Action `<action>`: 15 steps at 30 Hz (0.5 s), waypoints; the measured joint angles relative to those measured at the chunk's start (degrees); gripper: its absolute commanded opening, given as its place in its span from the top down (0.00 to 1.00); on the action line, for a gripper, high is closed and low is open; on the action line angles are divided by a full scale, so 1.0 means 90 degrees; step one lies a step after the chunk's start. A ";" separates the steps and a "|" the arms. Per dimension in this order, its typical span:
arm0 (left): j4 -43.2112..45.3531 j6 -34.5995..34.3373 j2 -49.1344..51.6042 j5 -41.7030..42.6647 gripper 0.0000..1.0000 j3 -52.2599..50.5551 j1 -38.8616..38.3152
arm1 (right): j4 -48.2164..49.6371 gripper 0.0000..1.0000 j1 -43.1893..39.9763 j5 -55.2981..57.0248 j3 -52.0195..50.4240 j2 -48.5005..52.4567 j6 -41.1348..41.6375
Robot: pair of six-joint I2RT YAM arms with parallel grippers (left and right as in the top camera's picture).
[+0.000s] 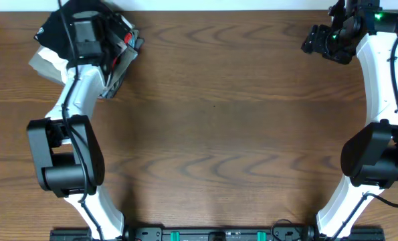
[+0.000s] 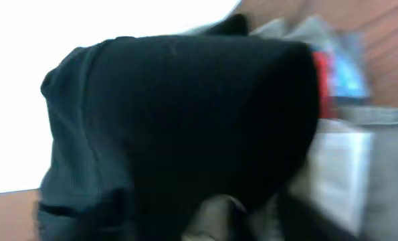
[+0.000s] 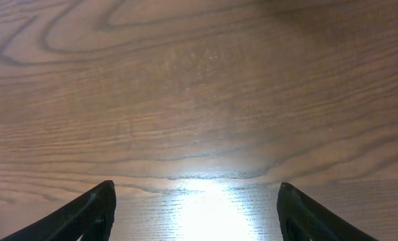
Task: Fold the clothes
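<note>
Overhead: black soft fabric garment (image 1: 51,27) bundled under my left gripper (image 1: 88,30), far-left corner; jaw state I cannot tell; right gripper (image 3: 195,211) spread, distant.

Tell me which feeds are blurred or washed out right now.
Left wrist view: blurred throughout, black soft fabric garment filling the frame, upper-left background blown out white. Right wrist view: sharp, with a bright glare patch on the brown wooden table near the bottom edge. Overhead view: sharp, evenly lit.
</note>
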 measured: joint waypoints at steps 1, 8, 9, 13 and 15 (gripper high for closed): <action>-0.0061 -0.0219 0.0000 0.0002 0.02 0.0000 -0.0039 | 0.0007 0.24 0.0000 0.0000 0.0000 0.0000 0.0007; -0.0495 -0.2701 -0.0163 0.0121 0.02 0.0000 -0.0187 | 0.0032 0.24 0.0000 0.0000 0.0000 0.0000 0.0010; -0.0593 -0.2982 -0.0274 0.0187 0.02 0.0000 -0.0240 | 0.0029 0.23 0.0000 0.0000 0.0000 0.0000 0.0010; -0.0512 -0.3971 -0.1013 0.0199 0.02 0.0000 -0.0610 | 0.0032 0.23 0.0000 0.0000 0.0000 0.0000 0.0012; -0.0104 -0.4444 -0.1404 -0.0070 0.02 0.0010 -0.0777 | 0.0032 0.23 0.0000 0.0000 0.0000 0.0000 0.0010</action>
